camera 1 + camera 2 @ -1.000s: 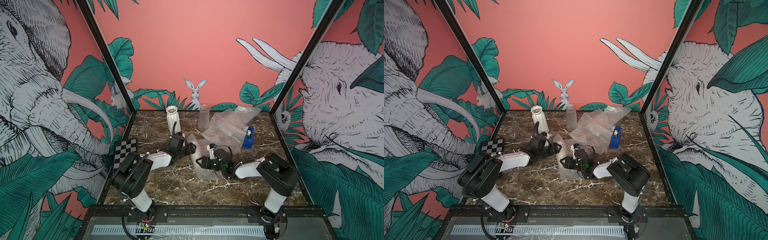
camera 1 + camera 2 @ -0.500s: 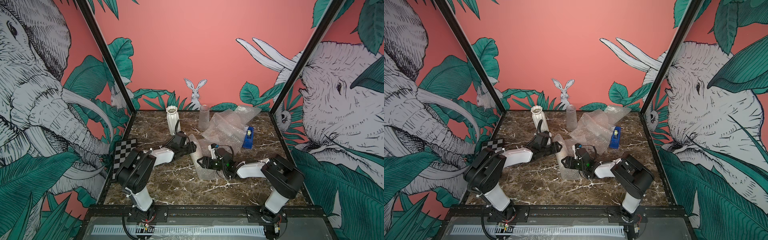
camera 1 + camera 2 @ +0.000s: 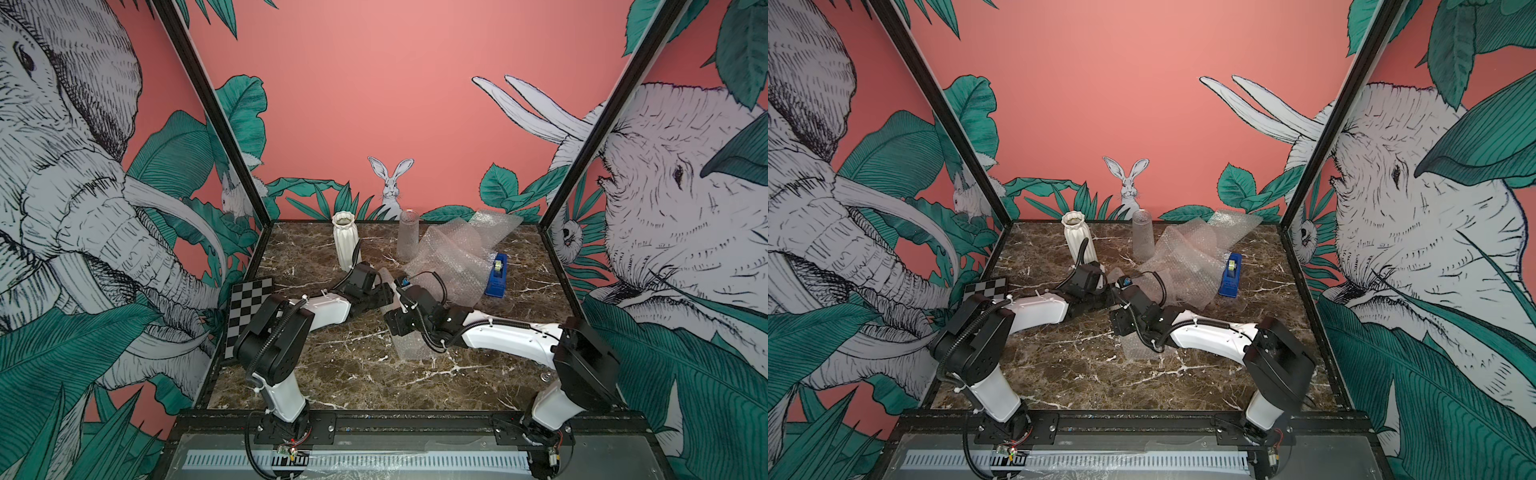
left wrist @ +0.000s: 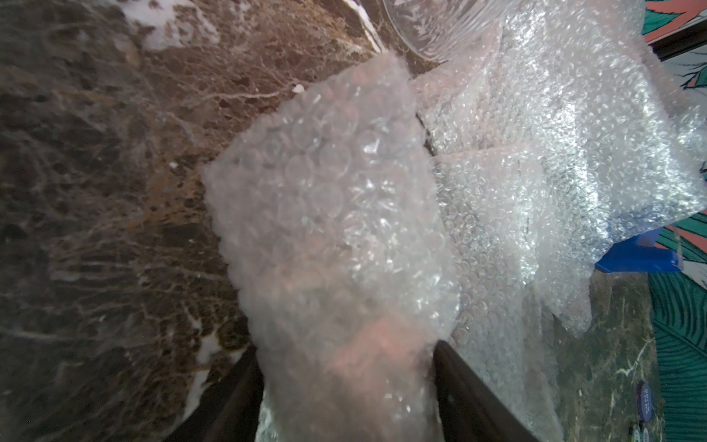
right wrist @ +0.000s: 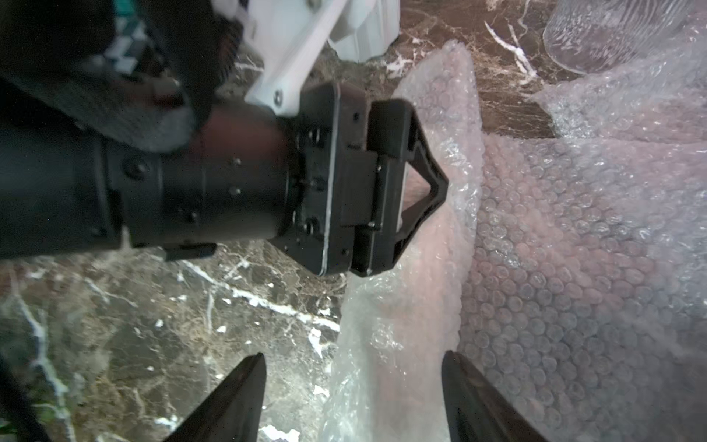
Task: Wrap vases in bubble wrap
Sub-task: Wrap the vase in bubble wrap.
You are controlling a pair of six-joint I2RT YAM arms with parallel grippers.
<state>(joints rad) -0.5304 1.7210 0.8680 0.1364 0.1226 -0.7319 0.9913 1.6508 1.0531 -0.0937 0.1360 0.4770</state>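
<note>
A tall white ribbed vase point(image 3: 345, 241) and a clear glass vase point(image 3: 408, 235) stand upright at the back in both top views. A roll of bubble wrap point(image 3: 409, 349) lies mid-table; what is inside it I cannot make out. My left gripper point(image 4: 346, 346) is shut on this roll point(image 4: 325, 191), one jaw pressed to each side. My right gripper point(image 5: 354, 356) stands open astride the roll's point(image 5: 432, 287) nearer end, with a gap on one side. The left gripper's finger point(image 5: 424, 183) shows ahead of it. In a top view the grippers point(image 3: 1106, 297) point(image 3: 1121, 320) sit close together.
Loose bubble wrap sheets point(image 3: 457, 253) are heaped at the back right, touching the glass vase point(image 4: 440, 26). A blue tape dispenser point(image 3: 496, 276) stands beside them. A checkerboard card point(image 3: 249, 316) leans at the left wall. Printed walls close in the marble table point(image 3: 353, 374).
My left jaws have narrowed onto the roll. My right jaws have spread wider off it, and the right arm has stretched out lower across the table.
</note>
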